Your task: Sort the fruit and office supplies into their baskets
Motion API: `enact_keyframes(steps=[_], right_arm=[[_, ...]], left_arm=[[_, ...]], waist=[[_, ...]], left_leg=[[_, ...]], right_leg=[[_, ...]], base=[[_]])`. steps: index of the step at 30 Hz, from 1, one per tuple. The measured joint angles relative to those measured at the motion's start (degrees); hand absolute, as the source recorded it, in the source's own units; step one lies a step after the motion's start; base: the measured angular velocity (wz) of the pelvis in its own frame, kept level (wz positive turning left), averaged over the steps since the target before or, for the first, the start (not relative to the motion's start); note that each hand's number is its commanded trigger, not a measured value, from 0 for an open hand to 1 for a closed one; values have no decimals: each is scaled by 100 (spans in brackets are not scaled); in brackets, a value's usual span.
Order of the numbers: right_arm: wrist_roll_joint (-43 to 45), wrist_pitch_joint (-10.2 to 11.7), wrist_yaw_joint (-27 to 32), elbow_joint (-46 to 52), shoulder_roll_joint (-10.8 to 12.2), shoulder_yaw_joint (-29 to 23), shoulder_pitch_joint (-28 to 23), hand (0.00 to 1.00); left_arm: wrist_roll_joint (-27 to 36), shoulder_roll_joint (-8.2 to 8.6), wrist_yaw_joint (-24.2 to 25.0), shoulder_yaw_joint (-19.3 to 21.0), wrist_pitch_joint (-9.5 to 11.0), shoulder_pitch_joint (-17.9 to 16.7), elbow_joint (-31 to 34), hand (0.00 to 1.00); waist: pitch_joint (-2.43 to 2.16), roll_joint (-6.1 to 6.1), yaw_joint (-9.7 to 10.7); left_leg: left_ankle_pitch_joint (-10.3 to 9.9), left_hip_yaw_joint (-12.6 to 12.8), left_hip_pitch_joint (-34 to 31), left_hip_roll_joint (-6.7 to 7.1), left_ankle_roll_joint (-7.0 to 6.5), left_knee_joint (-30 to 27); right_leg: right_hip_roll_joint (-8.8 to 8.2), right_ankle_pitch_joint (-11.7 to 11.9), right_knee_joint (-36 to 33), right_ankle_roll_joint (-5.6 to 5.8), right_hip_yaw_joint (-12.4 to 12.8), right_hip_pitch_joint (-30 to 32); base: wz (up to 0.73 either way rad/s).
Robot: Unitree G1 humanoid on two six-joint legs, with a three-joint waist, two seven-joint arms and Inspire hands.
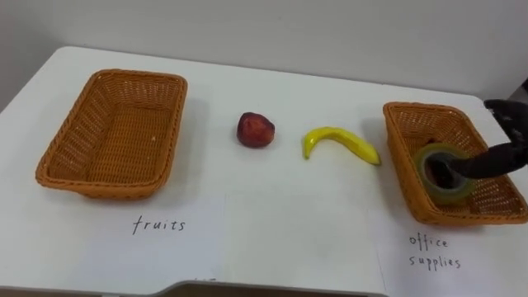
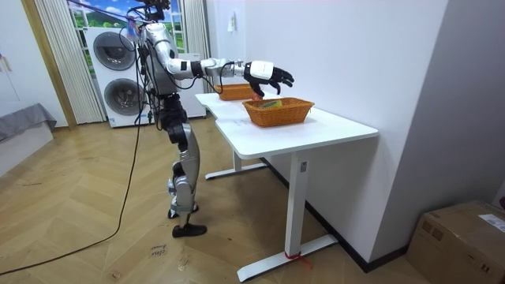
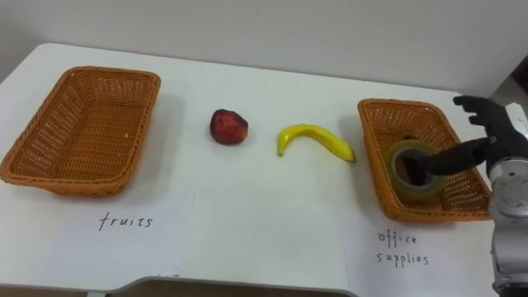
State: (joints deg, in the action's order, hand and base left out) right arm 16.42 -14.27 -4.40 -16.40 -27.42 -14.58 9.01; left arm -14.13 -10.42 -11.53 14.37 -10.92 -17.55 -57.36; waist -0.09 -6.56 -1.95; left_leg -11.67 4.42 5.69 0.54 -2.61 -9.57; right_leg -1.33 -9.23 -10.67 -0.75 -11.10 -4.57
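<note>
At the frame's right edge I see my right hand, fingers spread wide, gripping nothing. The tape roll lies in the right basket, under one finger. Peach and banana lie mid-frame on the table.

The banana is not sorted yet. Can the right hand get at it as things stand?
Probably yes. The right hand is open over the office supplies basket, and the banana lies bare on the table just beside that basket; only its rim stands between.
</note>
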Motion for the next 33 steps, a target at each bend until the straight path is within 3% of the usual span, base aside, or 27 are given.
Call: enact_keyframes(steps=[13,24,29,33], right_arm=[[10,-1,-8,115,0,1,0,0],[-195,43,133,760,-2,-1,9,0],[-252,43,233,1001,-2,0,486,0],[-247,48,325,1063,-3,0,845,0]], left_arm=[[45,0,1,-2,4,34,-7,0],[102,1,50,16,53,15,117,0],[97,10,-36,10,56,0,119,0],[89,12,-35,12,57,-14,133,0]], waist=[[16,-46,-10],[-5,-137,-7],[8,-197,-11],[-15,-227,-27]], left_leg=[[-1,8,-19,-5,1,4],[-1,8,0,-19,1,26],[-2,11,0,-18,3,43],[-2,6,5,-18,3,32]], right_leg=[[24,-1,-5,0,32,45],[34,-1,-24,-1,15,51],[35,-1,-42,-1,1,48],[36,1,-18,-4,-10,23]], base=[[-1],[0],[0],[1]])
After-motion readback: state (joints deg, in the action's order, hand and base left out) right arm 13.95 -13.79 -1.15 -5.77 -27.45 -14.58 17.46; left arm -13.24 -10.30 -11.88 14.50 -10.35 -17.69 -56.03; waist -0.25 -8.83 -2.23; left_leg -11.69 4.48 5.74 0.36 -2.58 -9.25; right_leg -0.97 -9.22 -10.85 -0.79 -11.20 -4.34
